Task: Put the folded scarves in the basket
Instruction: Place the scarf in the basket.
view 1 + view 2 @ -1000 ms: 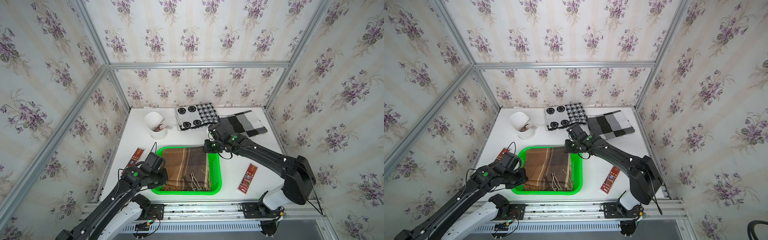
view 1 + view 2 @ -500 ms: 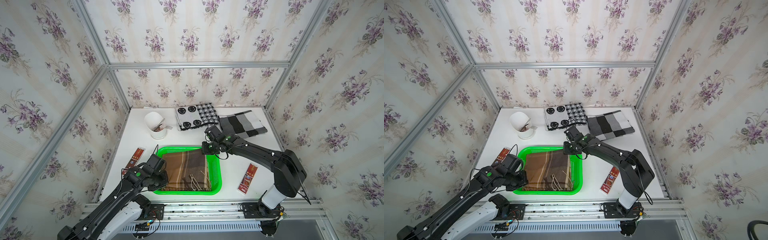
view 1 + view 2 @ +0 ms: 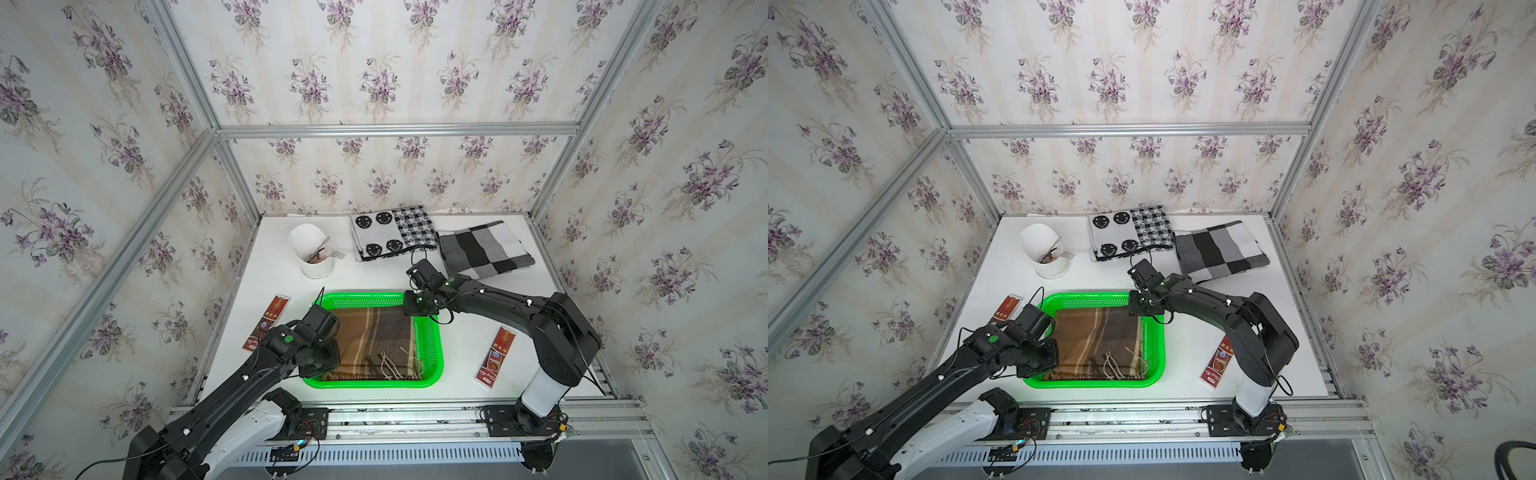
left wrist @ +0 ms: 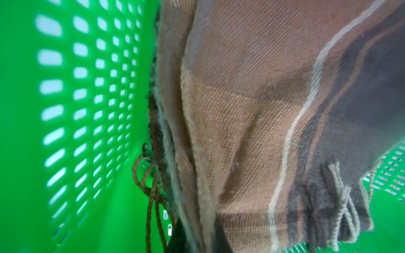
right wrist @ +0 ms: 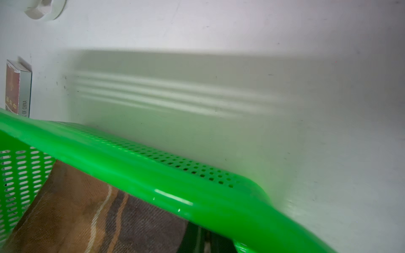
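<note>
The brown plaid folded scarf [image 3: 374,340] [image 3: 1096,340] lies flat inside the bright green basket [image 3: 374,296] [image 3: 1092,296], its fringe toward the near side. My left gripper [image 3: 328,361] [image 3: 1052,357] sits low at the scarf's near left corner. In the left wrist view the scarf [image 4: 252,109] edge runs between the dark fingers of that gripper [image 4: 197,241], beside the basket wall [image 4: 87,109]; whether they press it does not show. My right gripper [image 3: 417,309] [image 3: 1142,307] is shut on the scarf's far right corner [image 5: 87,219], just under the basket rim [image 5: 153,175].
A white cup [image 3: 311,253] holding a fork stands at the back left. A smiley-and-houndstooth cloth [image 3: 392,232] and a grey checked cloth [image 3: 484,249] lie at the back. One red packet [image 3: 266,322] lies left of the basket, another red packet [image 3: 494,357] right of it.
Both grippers have sunk a little with the scarf, which now rests lower and flatter in the basket. The right arm has folded in closer.
</note>
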Controlling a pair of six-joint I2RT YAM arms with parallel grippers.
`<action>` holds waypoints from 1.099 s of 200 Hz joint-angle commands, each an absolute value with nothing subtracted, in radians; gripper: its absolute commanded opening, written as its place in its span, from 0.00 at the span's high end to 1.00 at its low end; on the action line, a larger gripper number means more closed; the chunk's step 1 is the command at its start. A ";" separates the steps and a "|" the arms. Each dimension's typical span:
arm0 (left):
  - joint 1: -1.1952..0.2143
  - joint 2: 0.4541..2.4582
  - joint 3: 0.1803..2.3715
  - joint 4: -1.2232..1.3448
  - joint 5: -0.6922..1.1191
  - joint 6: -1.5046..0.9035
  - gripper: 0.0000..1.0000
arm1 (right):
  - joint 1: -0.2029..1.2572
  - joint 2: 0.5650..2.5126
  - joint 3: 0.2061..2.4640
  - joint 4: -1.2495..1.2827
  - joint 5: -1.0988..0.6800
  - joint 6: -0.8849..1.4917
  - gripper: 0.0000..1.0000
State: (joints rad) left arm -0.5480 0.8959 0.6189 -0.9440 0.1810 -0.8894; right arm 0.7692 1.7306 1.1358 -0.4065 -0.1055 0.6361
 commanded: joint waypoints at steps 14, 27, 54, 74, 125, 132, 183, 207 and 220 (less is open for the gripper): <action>-0.579 0.862 0.675 -0.987 0.128 -0.908 0.37 | 0.768 1.698 1.125 -0.387 -0.047 0.650 0.63; -0.590 0.847 0.722 -1.022 0.111 -0.914 0.31 | 0.768 1.670 1.122 -0.395 -0.041 0.652 0.51; -0.616 0.836 0.811 -1.067 0.097 -0.925 0.29 | 0.768 1.610 1.127 -0.422 -0.024 0.655 0.45; -0.618 0.849 0.878 -1.099 0.086 -0.917 0.28 | 0.767 1.571 1.138 -0.448 -0.001 0.654 0.47; -0.618 0.922 0.946 -1.103 0.060 -0.883 0.43 | 0.799 1.514 1.119 -0.529 0.015 0.682 0.60; -0.618 0.938 0.934 -1.085 0.067 -0.883 0.44 | 0.809 1.499 1.106 -0.537 0.030 0.696 0.61; -0.616 0.998 0.888 -1.011 0.012 -0.885 0.49 | 0.799 1.418 1.065 -0.527 0.115 0.719 0.54; -0.615 1.051 0.977 -0.997 -0.045 -0.838 0.45 | 0.734 1.425 1.111 -0.562 0.163 0.677 0.53; -0.615 1.114 1.042 -0.960 -0.025 -0.815 0.43 | 0.639 1.411 1.118 -0.551 0.152 0.649 0.52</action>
